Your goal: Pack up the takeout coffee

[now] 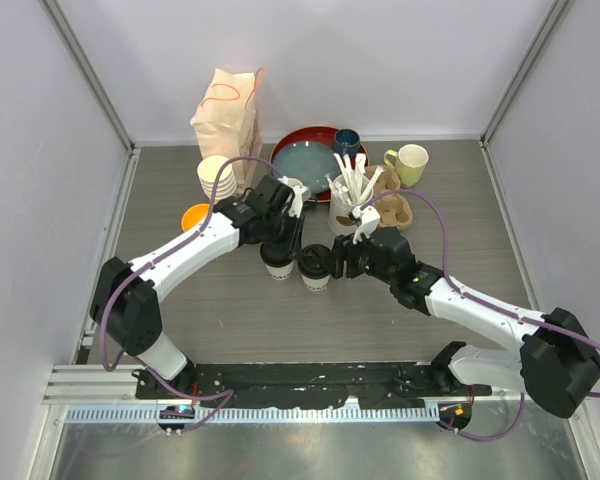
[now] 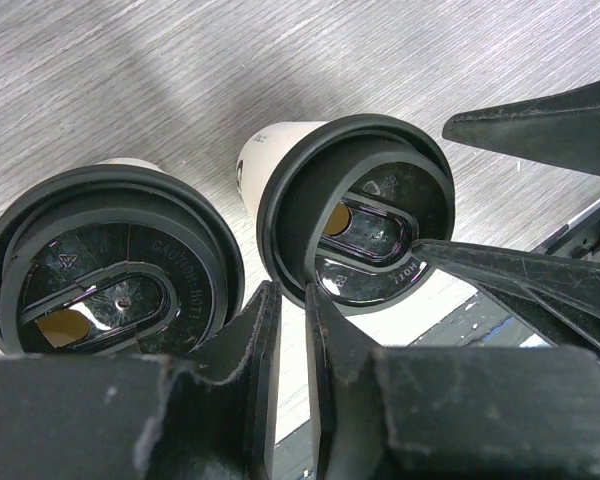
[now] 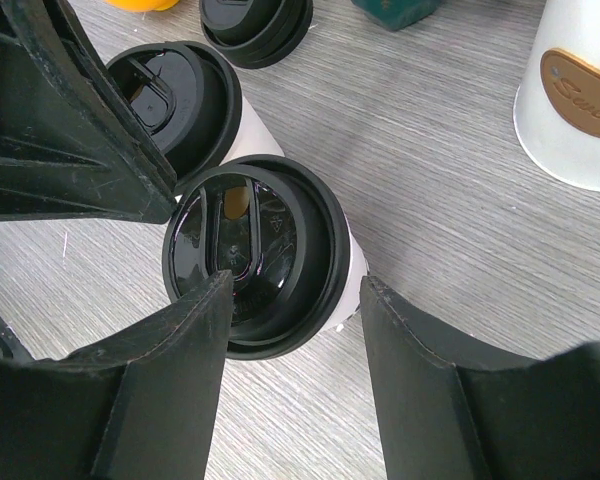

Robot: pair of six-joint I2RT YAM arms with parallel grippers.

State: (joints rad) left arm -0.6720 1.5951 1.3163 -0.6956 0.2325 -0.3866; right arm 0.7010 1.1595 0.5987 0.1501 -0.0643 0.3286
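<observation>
Two cream-white paper cups with black sip lids stand side by side mid-table: the left cup (image 1: 278, 264) and the right cup (image 1: 314, 270). In the left wrist view they are the left cup (image 2: 110, 262) and the right cup (image 2: 355, 205). My left gripper (image 1: 280, 240) hovers just above and between them (image 2: 288, 298), its jaws nearly together and empty. My right gripper (image 1: 332, 262) is open (image 3: 295, 282), just to the right of the right cup (image 3: 280, 230). In the right wrist view one finger (image 3: 180, 340) overlaps its lid, the other is beside its wall. The left cup (image 3: 185, 95) stands just to the left of it.
At the back are a brown paper bag (image 1: 228, 105), a red plate (image 1: 292, 140), a dark teal mug (image 1: 347, 142) and a yellow-green mug (image 1: 410, 163). A white utensil holder (image 1: 345, 212), a cardboard carrier (image 1: 395, 205), stacked bowls (image 1: 216, 178) and spare black lids (image 3: 255, 30) stand near the cups.
</observation>
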